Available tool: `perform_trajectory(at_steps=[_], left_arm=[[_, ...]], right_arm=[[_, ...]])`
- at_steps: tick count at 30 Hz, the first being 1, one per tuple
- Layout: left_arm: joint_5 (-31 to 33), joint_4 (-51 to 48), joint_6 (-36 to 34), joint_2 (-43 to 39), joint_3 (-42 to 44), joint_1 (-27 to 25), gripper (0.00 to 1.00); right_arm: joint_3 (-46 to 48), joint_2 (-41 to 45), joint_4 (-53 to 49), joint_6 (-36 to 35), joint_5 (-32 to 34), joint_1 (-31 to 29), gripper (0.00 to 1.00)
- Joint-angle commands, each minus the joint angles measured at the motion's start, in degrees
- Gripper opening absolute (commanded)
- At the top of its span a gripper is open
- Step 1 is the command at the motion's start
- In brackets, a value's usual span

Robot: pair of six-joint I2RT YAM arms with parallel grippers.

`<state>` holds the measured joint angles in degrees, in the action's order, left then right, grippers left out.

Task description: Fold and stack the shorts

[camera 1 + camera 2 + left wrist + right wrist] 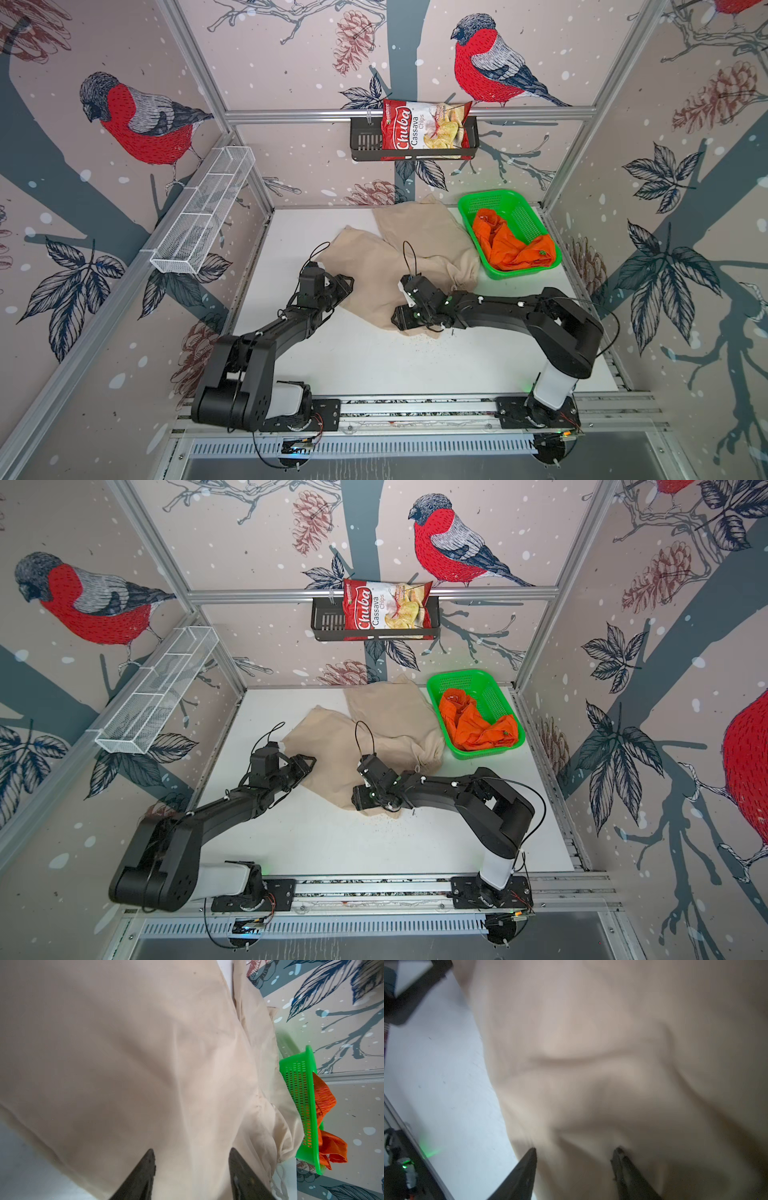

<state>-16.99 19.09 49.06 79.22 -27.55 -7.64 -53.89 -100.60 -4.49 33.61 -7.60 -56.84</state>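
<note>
Jaws of right gripper (575,1152) stood parted, empty, over 6 o'clock hem of beige shorts (415,245). Left gripper (192,1153) was likewise wide at their 9 o'clock edge, probably set to pinch corners for folding. Orange shorts (511,245) lay bunched in basket (523,220) at 2 o'clock, unfolded.
</note>
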Motion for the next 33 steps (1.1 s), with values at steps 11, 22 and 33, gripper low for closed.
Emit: perform_trajectory(at_steps=[11,22,33], left_arm=[[-1.4,-4.5,-3.9,-6.7,-1.2,1.7,0.55],[-3.9,2.6,-3.7,0.5,-2.3,-1.0,0.54],[-3.6,9.5,1.6,9.8,3.8,2.0,0.51]], right_arm=[[17.9,14.3,-5.1,4.9,1.8,-6.2,0.65],[13.2,27.0,-2.9,5.7,5.6,15.0,0.68],[13.8,15.3,-1.0,3.3,9.6,16.8,0.68]])
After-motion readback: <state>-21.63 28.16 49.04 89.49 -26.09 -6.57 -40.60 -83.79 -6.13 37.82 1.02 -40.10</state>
